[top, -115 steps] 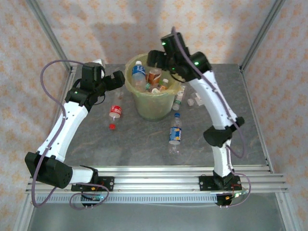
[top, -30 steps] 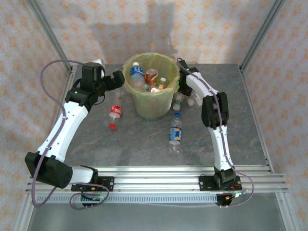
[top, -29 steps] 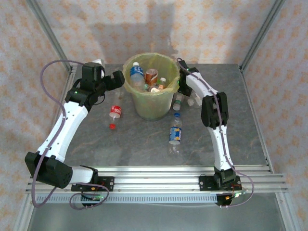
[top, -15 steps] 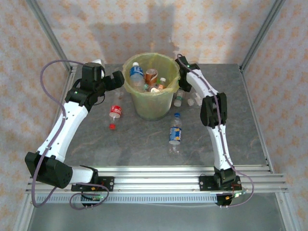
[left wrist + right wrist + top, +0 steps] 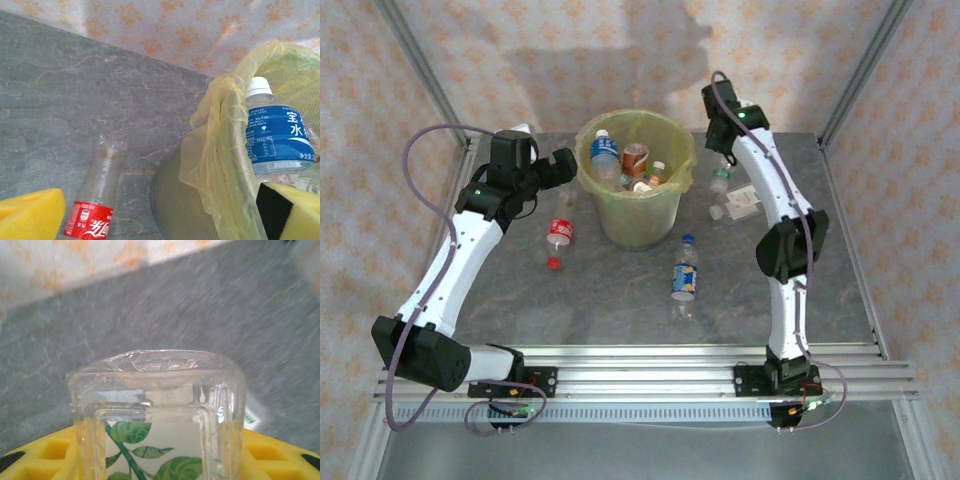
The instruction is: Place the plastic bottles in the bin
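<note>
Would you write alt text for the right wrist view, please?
A clear square-sided bottle with a green leaf label, base toward the camera, is clamped in the yellow-padded right gripper against a blurred grey table.

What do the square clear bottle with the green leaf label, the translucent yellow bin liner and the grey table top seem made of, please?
The square clear bottle with the green leaf label: likely glossy plastic; see-through walls with moulded ridges. The translucent yellow bin liner: thin plastic film, crumpled into folds. The grey table top: matt and marble-veined; stone or printed laminate, I cannot tell.
</note>
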You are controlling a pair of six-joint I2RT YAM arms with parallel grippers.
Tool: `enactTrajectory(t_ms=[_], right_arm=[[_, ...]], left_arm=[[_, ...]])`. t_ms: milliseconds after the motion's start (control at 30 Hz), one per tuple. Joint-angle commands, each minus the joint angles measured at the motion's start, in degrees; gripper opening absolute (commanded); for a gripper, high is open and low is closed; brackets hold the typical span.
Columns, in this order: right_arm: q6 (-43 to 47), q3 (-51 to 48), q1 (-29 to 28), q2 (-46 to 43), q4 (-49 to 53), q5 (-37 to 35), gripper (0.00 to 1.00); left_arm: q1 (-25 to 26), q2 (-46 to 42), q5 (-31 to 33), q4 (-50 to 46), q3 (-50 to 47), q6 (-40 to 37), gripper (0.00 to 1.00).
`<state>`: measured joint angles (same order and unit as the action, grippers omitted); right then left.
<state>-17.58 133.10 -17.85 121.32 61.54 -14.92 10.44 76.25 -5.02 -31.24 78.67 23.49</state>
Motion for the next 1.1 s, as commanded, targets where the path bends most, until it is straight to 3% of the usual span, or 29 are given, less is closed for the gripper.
enactTrajectory(t_ms=[0, 167, 367, 533, 833, 1067], right_arm=[[2.0, 2.2, 0.0, -3.7, 4.4, -9.3, 0.49], [3.0, 1.6, -0.1, -9.6, 3.5, -5.4, 0.49], [2.4, -1.9, -0.5, -16.0, -3.3, 12.7, 0.48], [0.4, -0.5, -2.7, -16.5, -8.1, 24.8, 0.48], [-0.5, 18.1, -10.5, -4.3, -5.9, 27.0, 0.47], [-1.3, 20.0, -13.0, 0.8, -8.3, 27.0, 0.47]], left_arm=[[-0.3, -1.4, 1.8, -1.5, 0.7, -1.4, 1.00], [-0.2, -1.5, 1.8, -1.3, 0.7, -1.3, 1.00], [-0.3, -1.0, 1.1, -0.8, 0.6, -0.7, 1.00], [-0.2, -0.9, 0.6, -0.3, 0.3, -0.3, 1.00], [-0.2, -1.4, 0.4, 0.0, -0.3, -0.1, 1.00], [-0.2, -1.5, -0.1, 0.1, -0.4, -0.1, 1.00]])
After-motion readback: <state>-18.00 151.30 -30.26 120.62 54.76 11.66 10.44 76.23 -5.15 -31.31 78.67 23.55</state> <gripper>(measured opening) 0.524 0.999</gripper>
